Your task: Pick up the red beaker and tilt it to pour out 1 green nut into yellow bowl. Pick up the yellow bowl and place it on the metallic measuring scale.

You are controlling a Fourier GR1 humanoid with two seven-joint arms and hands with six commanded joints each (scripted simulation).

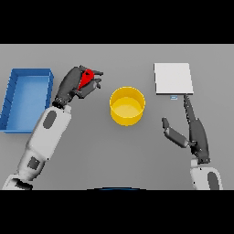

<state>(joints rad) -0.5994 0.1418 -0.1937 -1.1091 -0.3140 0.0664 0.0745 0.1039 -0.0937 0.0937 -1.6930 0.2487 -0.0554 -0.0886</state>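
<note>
- In the upper left of the frame we see the left hand [75, 84] with its fingers curled round the red beaker [85, 78]; only a small red wedge of the beaker shows between the dark fingers.
- The beaker is held above the grey table [137, 155], to the left of the yellow bowl [127, 106] and apart from it.
- We cannot tell whether a green nut lies in the bowl or the beaker.
- The bowl stands upright near the middle of the frame, touched by neither hand.
- The metallic measuring scale [173, 78], a pale square plate, lies at the upper right, well apart from the bowl.
- At the lower right we find the right hand [194, 132], fingers straight and spread, thumb out to the left, holding nothing; its fingertips reach close to the scale's lower edge.
- A blue tray [13, 98] sits at the far left edge.
</note>
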